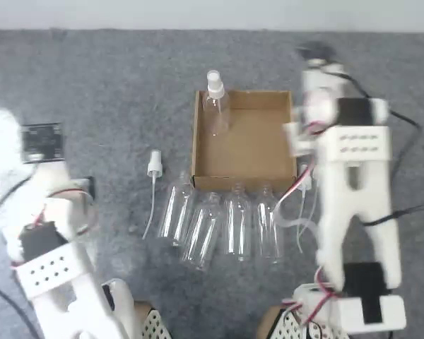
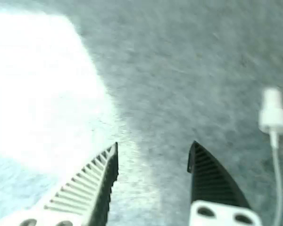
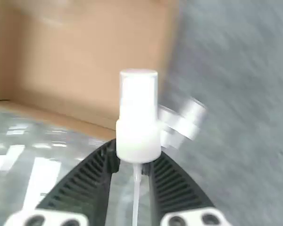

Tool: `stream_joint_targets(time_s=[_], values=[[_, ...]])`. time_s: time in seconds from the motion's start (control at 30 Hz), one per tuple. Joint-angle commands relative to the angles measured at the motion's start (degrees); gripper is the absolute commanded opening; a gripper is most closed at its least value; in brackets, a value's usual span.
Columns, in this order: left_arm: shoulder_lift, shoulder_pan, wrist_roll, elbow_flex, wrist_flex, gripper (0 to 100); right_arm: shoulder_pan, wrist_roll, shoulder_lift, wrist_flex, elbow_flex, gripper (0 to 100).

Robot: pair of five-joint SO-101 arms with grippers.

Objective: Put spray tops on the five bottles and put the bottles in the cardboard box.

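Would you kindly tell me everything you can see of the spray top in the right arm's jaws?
The spray top is white and looks plastic: a cylindrical cap over a wider collar, with a thin pale tube hanging below. It stands upright, pinched at the collar by the right jaws, with the box just behind it and bottles beside.

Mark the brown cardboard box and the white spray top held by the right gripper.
brown cardboard box (image 1: 254,141), high view, bare inner floor.
white spray top (image 3: 137,117), right wrist view, its head.
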Motion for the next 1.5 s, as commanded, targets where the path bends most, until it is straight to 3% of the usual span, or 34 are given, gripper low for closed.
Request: stream_joint_targets(time_s=[0.0,0.1,0.23,0.4,0.6,0.7,0.9,1.1,1.23,1.47], values=[[9.93,-8.0,-2.37,-13.41,-0.44,22,-19.82,-9.41,-2.51,0.57,-7.74,0.6],[18.73,-12.84,-4.13,-21.85,-0.44,23,-29.32,-14.86,3.47,-1.89,-11.78,0.6],[29.54,-18.2,-4.31,-31.34,-0.44,23,-36.26,-23.03,15.34,-6.73,-18.29,0.9],[38.51,-20.84,-4.66,-36.35,-0.79,23,-38.64,-35.25,29.67,-13.85,-27.08,1.0],[40.7,-21.27,-6.42,-36.97,-2.73,23,-38.99,-42.64,43.38,-18.77,-34.64,1.1],[40.88,-21.27,-6.42,-36.97,-3.25,23,-39.16,-42.64,47.16,-17.71,-37.54,4.2],[41.14,-20.92,-6.42,-36.88,-3.16,23,-39.25,-42.73,48.48,-12.53,-40.09,28.1],[41.14,-20.92,-6.42,-36.88,-2.81,23,-38.81,-41.05,44.09,-3.47,-41.67,27.8],[41.14,-20.92,-6.59,-36.79,-2.64,23,-37.05,-29.98,38.37,5.58,-41.76,27.8],[40.7,-18.11,-6.68,-37.05,1.93,23,-32.22,-19.16,26.33,15.69,-39.38,27.8]])
